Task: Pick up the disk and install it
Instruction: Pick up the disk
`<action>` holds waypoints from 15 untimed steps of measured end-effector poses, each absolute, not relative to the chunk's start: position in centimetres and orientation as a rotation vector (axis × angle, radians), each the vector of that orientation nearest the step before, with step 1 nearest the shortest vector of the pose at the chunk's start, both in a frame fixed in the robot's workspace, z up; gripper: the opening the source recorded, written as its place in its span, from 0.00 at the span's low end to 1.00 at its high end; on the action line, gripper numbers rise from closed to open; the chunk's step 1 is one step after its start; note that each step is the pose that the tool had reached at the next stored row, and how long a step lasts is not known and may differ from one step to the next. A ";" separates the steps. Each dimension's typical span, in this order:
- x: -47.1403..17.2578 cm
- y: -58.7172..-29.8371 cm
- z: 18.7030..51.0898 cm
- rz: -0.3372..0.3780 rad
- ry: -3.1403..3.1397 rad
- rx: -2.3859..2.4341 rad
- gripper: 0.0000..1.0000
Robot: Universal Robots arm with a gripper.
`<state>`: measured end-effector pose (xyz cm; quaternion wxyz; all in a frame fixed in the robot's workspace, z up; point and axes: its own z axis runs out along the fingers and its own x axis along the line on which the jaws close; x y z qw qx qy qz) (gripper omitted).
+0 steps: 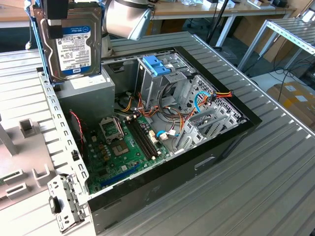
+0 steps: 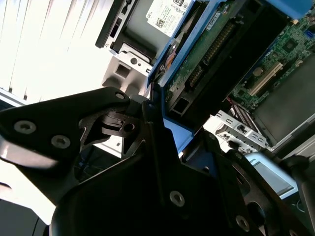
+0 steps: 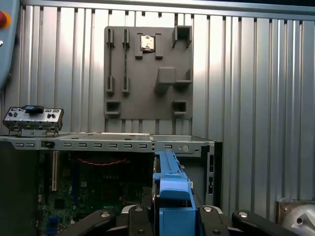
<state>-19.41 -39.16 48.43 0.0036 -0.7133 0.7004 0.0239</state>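
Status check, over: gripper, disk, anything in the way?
Gripper shut on disk. Disk held upright above the open computer case, not yet in a bay. Loose cables lie around the drive bays.

The arm's silver-grey, smoothly rounded metal joint housing has a dull sheen and a cap-like end that tapers to a slanted edge in the exterior view. The matte black gripper is built from flat, angular link plates with bevelled edges, layered over one another around small pivot pins. Round silver screw heads sit recessed in these plates, two close together on one broad plate and others singly on the lower plates. In the first wrist view the gripper shows as dark, narrow links, each carrying a bright screw head. In the exterior view it reads as a plain black block.
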 end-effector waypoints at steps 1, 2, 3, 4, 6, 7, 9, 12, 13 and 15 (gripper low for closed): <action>-19.3 -39.2 48.4 0.075 2.195 -2.236 0.37; -19.2 -39.2 48.4 0.075 2.195 -2.236 0.37; -19.1 -39.2 48.4 0.075 2.195 -2.236 0.37; -18.9 -39.2 48.4 0.075 2.195 -2.236 0.37; -18.7 -39.2 48.4 0.076 2.196 -2.236 0.37; -18.6 -39.2 48.4 0.076 2.196 -2.236 0.37; -18.4 -39.2 48.4 0.076 2.196 -2.236 0.37; -18.0 -39.2 48.4 0.077 2.196 -2.237 0.37; -17.8 -39.2 48.4 0.077 2.196 -2.237 0.37; -17.6 -39.2 48.4 0.077 2.196 -2.237 0.37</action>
